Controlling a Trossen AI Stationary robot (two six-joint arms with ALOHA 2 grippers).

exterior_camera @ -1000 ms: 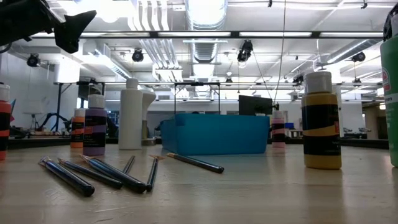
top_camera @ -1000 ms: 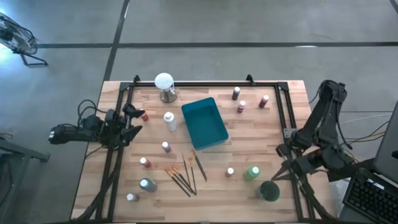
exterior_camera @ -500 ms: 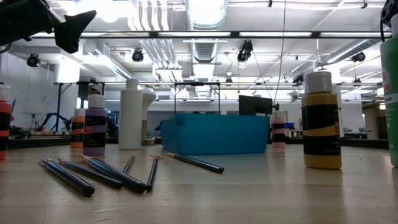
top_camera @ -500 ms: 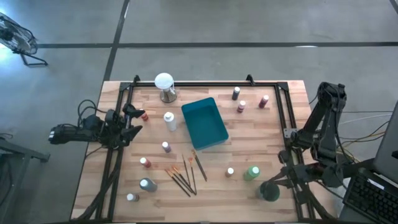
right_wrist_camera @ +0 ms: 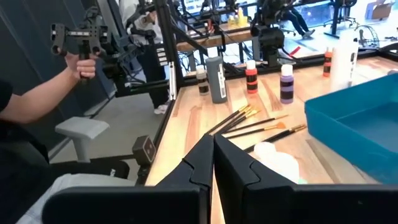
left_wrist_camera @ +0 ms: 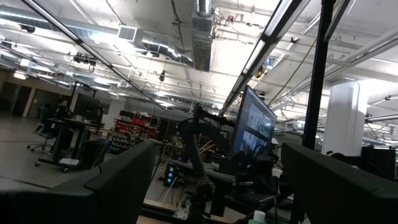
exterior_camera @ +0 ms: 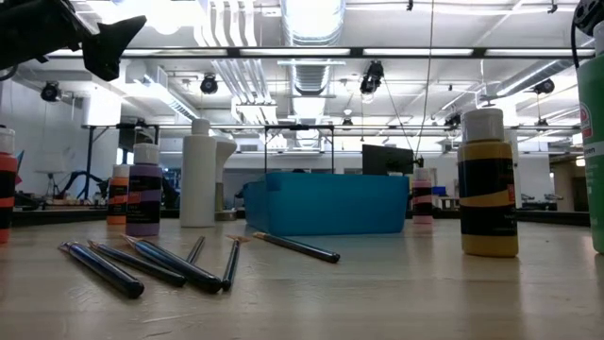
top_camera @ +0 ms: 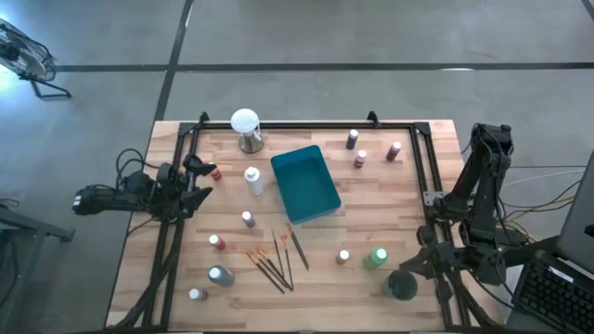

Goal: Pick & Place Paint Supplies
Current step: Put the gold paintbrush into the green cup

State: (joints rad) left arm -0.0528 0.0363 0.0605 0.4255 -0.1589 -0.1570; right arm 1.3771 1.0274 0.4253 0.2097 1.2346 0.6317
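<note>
The paint supplies stand scattered on the wooden table: small white-capped bottles, a light green bottle [top_camera: 376, 258], a dark green cup [top_camera: 402, 286] and a bunch of brushes [top_camera: 277, 260] lying flat. My right gripper [top_camera: 399, 273] hovers shut at the near right corner, above the dark green cup, pointing toward the table's left. In the right wrist view its shut fingers [right_wrist_camera: 213, 152] point at the brushes [right_wrist_camera: 255, 123], with a white bottle cap [right_wrist_camera: 277, 157] just beyond them. My left gripper [top_camera: 200, 181] waits open at the left edge, held up off the table [left_wrist_camera: 211, 186].
A teal tray [top_camera: 306, 184] sits mid-table, and a white globe on a metal base [top_camera: 245, 128] stands at the far edge. A black frame [top_camera: 422, 176] runs along the table's sides. A person [right_wrist_camera: 37, 106] beside the table holds a hand-held controller.
My right gripper has sunk, rolling as it went, and now points left over the dark green cup. It has stayed shut. Nothing on the table has moved.
</note>
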